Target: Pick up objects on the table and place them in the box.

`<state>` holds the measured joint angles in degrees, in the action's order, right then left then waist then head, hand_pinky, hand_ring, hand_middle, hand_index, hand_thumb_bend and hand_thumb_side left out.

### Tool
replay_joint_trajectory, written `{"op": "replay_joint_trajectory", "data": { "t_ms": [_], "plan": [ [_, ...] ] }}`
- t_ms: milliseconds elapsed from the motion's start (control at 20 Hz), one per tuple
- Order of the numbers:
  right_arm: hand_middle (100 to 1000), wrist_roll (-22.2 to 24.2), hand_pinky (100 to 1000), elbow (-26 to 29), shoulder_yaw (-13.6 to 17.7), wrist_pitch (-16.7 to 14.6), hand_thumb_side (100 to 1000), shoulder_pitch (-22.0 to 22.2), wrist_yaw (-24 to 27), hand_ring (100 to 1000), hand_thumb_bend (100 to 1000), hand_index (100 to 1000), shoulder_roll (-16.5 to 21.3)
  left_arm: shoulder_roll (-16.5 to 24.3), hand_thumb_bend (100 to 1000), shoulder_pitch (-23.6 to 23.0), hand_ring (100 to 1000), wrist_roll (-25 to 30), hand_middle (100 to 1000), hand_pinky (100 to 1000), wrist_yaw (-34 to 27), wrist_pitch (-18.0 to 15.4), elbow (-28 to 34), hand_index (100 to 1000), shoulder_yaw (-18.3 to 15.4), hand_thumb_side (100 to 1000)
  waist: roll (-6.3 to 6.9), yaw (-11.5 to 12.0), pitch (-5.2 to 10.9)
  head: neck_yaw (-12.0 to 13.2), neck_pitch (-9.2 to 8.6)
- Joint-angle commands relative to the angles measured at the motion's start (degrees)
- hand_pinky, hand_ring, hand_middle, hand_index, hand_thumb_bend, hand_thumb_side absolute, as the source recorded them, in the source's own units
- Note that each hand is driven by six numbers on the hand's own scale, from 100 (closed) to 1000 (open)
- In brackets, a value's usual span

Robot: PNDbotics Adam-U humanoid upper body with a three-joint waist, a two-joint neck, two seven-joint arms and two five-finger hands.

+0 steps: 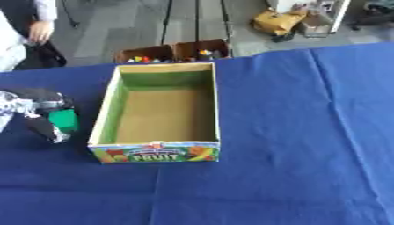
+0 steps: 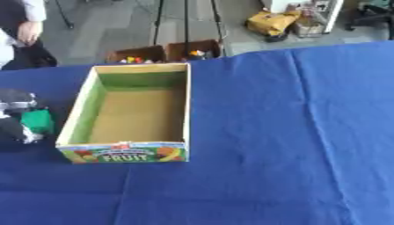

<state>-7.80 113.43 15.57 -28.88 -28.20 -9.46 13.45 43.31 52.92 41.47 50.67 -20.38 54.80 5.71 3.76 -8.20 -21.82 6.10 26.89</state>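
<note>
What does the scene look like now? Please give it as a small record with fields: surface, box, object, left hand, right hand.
surface: table with blue cloth
box: open cardboard box with FRUIT on its front, green inner walls, nothing seen inside
object: green block, left of the box, outside it
left hand: left hand at the left edge, fingers curled round the green block
right hand: not in view
beyond table: two small brown boxes with coloured things on the floor

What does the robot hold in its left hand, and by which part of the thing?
The left hand is curled round a green object beside the box. The fingers cover its sides; the exact part gripped cannot be told.
</note>
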Motion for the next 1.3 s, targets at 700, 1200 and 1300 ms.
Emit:
{"op": "replay_joint_trajectory", "data": {
  "t_ms": [700, 1200, 1300],
  "plan": [
    [525, -1.0, 731, 1.2, 0.3, 0.8, 763, 0.1, -0.2, 758, 106, 732, 0.9, 2.3, 100, 1.7, 377, -4.3, 516, 141, -7.5, 1.7, 6.3, 751, -1.7, 356, 0.0, 0.2, 2.82, 0.0, 0.46],
    [528, -1.2, 731, 1.2, -0.1, 1.0, 736, 0.7, -0.2, 758, 100, 731, 0.6, 2.1, 100, 4.4, 341, -4.1, 490, 100, -13.5, 2.5, 16.9, 708, -0.8, 336, 0.71, 0.5, 4.53, -0.5, 1.72],
    [529, -1.2, 731, 1.2, -0.2, 1.1, 729, 0.9, -0.1, 758, 100, 731, 0.5, 1.7, 100, 5.0, 340, -3.8, 488, 100, -14.3, 2.6, 18.8, 707, -0.5, 333, 0.91, 0.5, 4.86, -0.5, 1.75]
  ]
}}
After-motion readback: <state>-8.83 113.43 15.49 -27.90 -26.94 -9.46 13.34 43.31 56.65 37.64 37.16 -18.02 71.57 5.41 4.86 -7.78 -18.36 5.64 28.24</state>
